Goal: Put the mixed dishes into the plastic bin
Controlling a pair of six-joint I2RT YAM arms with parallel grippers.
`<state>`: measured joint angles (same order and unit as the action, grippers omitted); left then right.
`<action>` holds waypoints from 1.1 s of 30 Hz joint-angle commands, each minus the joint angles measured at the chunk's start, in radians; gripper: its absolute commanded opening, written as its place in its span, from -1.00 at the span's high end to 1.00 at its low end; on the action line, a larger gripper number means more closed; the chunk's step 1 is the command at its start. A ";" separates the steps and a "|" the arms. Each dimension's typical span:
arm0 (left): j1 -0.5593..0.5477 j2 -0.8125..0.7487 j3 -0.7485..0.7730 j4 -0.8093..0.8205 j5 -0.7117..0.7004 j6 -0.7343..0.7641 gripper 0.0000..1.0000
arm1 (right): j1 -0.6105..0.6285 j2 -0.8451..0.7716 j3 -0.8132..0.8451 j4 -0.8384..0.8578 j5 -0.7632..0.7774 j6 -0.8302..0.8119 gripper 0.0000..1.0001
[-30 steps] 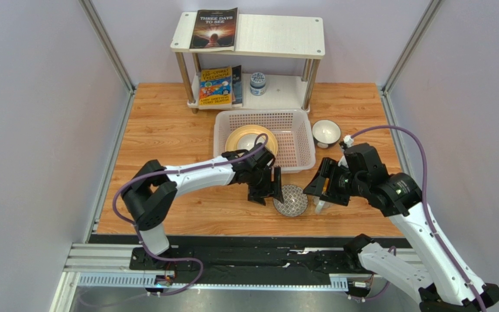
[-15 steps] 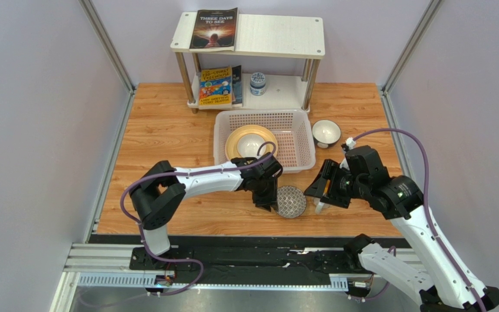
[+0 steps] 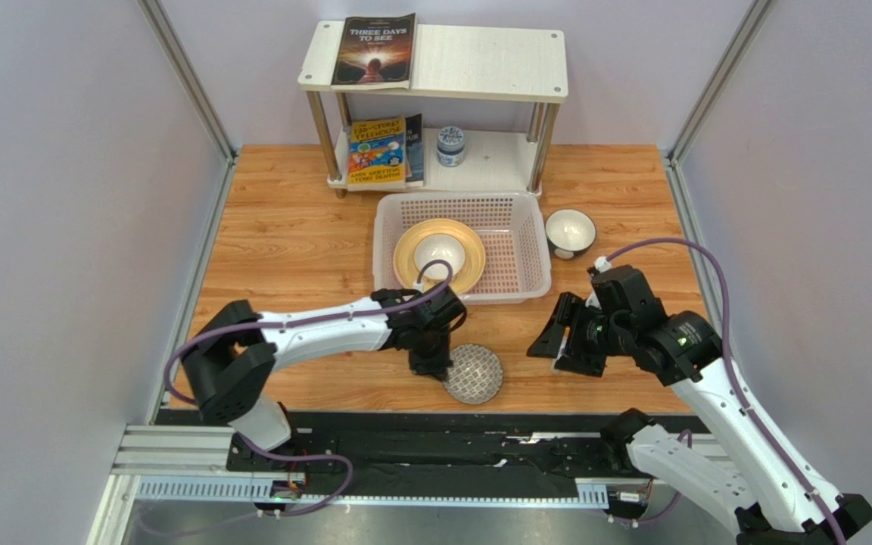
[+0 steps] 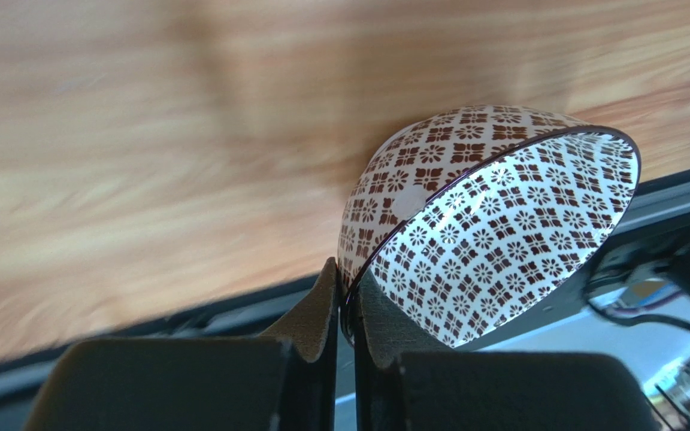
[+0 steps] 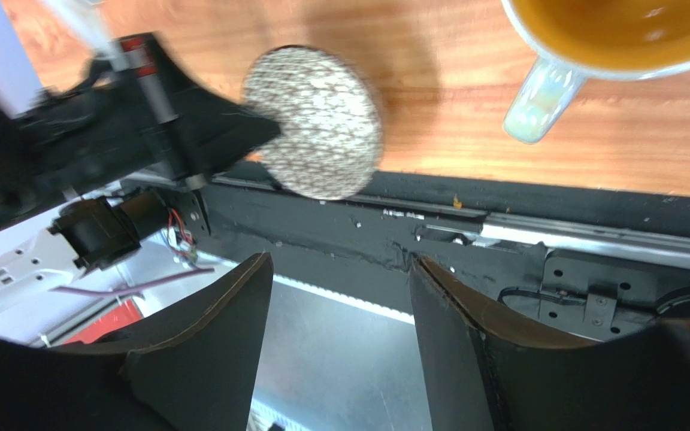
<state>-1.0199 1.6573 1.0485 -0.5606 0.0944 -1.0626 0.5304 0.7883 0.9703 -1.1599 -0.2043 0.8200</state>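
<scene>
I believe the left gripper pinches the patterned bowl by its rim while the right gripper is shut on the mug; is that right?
Not quite: the right wrist view shows the right gripper open and empty, the mug standing apart from it. The left gripper does pinch the patterned bowl by its rim.

Bright, even light; the tabletop (image 4: pixel 142 135) is motion-blurred in the left wrist view.

A white two-tier shelf (image 3: pixel 486 63) stands at the far edge of a wooden table (image 3: pixel 281 239). A dark book titled "Three Days to See" (image 3: pixel 374 49) lies on its top tier; below, a yellow-and-blue book (image 3: pixel 377 149) stands near a small blue-and-white jar (image 3: pixel 450 144). A black rail (image 3: pixel 429 449) runs along the near edge.
</scene>
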 commanded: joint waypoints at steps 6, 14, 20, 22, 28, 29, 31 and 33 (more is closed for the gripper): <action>0.010 -0.186 -0.056 -0.217 -0.093 0.015 1.00 | 0.248 0.095 -0.041 0.133 0.062 0.140 -0.26; 0.018 -0.182 -0.099 -0.193 -0.070 0.015 1.00 | 0.436 0.262 -0.151 0.356 0.175 0.264 -0.30; 0.027 -0.206 -0.156 -0.174 -0.044 0.021 1.00 | 0.457 0.365 -0.197 0.483 0.180 0.268 -0.32; 0.027 -0.214 -0.176 -0.170 -0.035 0.019 1.00 | 0.467 0.387 -0.206 0.526 0.178 0.271 -0.32; 0.027 -0.229 -0.193 -0.167 -0.032 0.019 1.00 | 0.496 0.511 -0.212 0.589 0.180 0.275 -0.30; 0.027 -0.232 -0.194 -0.167 -0.033 0.019 1.00 | 0.506 0.540 -0.216 0.598 0.183 0.275 -0.26; 0.027 -0.234 -0.194 -0.171 -0.033 0.023 1.00 | 0.517 0.563 -0.217 0.603 0.190 0.284 -0.19; 0.027 -0.235 -0.194 -0.176 -0.036 0.026 1.00 | 0.540 0.584 -0.216 0.608 0.187 0.294 -0.06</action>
<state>-0.9916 1.4460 0.8696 -0.7059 0.0547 -1.0531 1.0386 1.3441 0.7612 -0.6102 -0.0456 1.0847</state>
